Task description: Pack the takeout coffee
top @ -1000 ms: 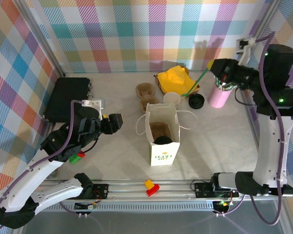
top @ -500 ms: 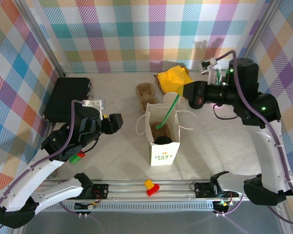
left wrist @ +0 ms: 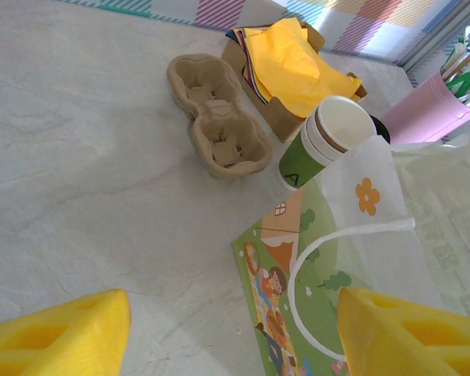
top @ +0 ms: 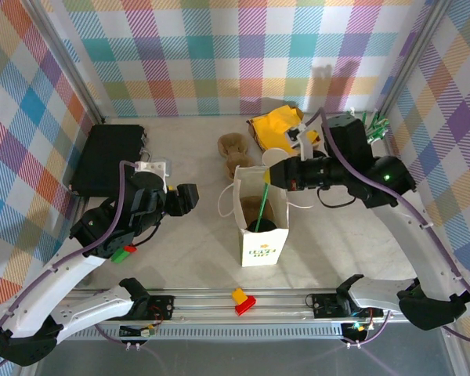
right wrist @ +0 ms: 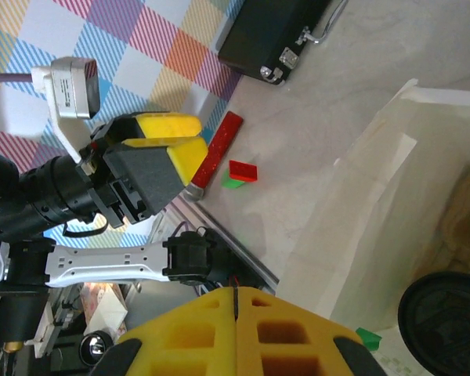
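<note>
Seemingly bagged: takeout coffee (right wrist: 445,313) just beneath the right gripper (top: 271,177). Clamped on a green straw (top: 264,202), yet to drop in. Apart at the left gripper (top: 185,196).

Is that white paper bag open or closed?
Open. The overhead view looks down into the paper bag onto a black lid inside, and a green straw pokes in.

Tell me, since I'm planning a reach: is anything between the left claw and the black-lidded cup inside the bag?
Yes: the tall white paper bag's side wall separates the left claw from the black-lidded cup inside.
</note>
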Available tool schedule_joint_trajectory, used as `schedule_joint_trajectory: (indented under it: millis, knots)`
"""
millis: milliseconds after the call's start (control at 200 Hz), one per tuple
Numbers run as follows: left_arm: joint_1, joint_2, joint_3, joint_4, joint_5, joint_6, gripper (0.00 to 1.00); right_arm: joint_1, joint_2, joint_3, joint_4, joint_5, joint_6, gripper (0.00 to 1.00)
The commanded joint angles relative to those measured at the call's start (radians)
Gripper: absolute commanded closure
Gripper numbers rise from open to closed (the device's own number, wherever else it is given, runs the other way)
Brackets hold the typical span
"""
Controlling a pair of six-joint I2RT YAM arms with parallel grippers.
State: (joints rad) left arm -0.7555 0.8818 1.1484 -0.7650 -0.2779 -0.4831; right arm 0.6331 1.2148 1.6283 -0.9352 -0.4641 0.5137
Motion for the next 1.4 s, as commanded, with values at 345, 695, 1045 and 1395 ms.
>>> schedule_joint_trajectory:
  millis: [345, 695, 1045, 1395]
  knots:
    - [0.009, -0.005, -0.016, -0.006, -0.013, -0.006, 0.30, 0.017, 0.056, -0.005, 0.142, 0.237, -0.015, 1.00]
    - [0.009, 0.015, -0.018, 0.000, -0.021, 0.009, 0.30, 0.014, 0.169, 0.086, 0.142, 0.301, -0.048, 0.75]
    - [0.008, 0.043, -0.009, -0.005, -0.024, 0.024, 0.30, -0.105, 0.386, 0.394, 0.008, 0.506, -0.115, 0.51]
    - [0.008, 0.059, -0.010, -0.004, -0.038, 0.037, 0.29, -0.289, 0.682, 0.548, 0.088, 0.648, -0.153, 0.48]
